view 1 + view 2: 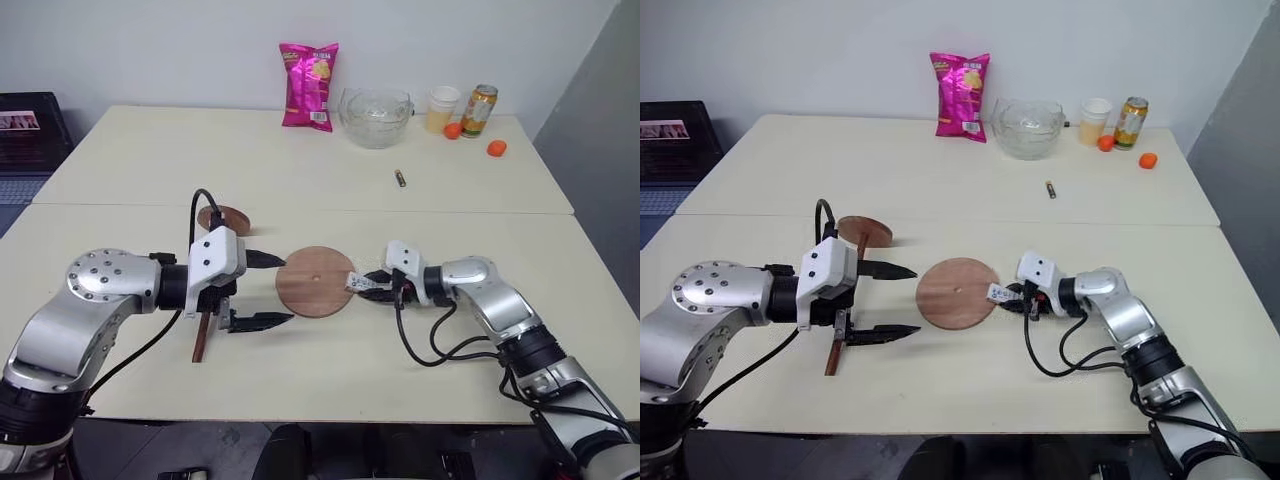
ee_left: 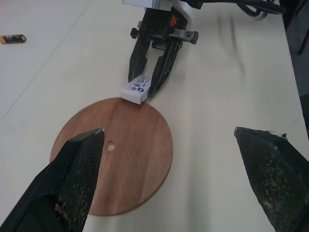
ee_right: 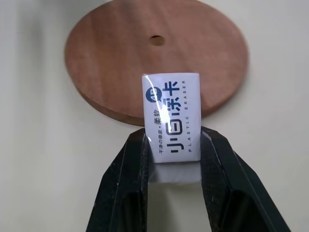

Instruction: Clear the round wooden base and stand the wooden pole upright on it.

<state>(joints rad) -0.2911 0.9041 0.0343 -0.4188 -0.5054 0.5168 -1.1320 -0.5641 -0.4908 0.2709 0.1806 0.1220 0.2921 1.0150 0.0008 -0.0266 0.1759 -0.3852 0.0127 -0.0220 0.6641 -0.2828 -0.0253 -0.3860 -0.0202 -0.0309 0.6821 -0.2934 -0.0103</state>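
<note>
Two grippers: right (image 3: 174,159) pinches eraser (image 3: 171,118) at base (image 3: 120,53) edge, left (image 2: 178,164) fingers wide.

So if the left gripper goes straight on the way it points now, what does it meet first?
Probably the round base, which lies just ahead of the open left gripper. Beyond it is the right gripper, shut on an eraser. Its height above the base is unclear.

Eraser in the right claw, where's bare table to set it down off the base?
Bare table lies right of the round wooden base, beside the right claw holding the eraser, and behind it toward the battery. Left is crowded: left claw, wooden pole.
</note>
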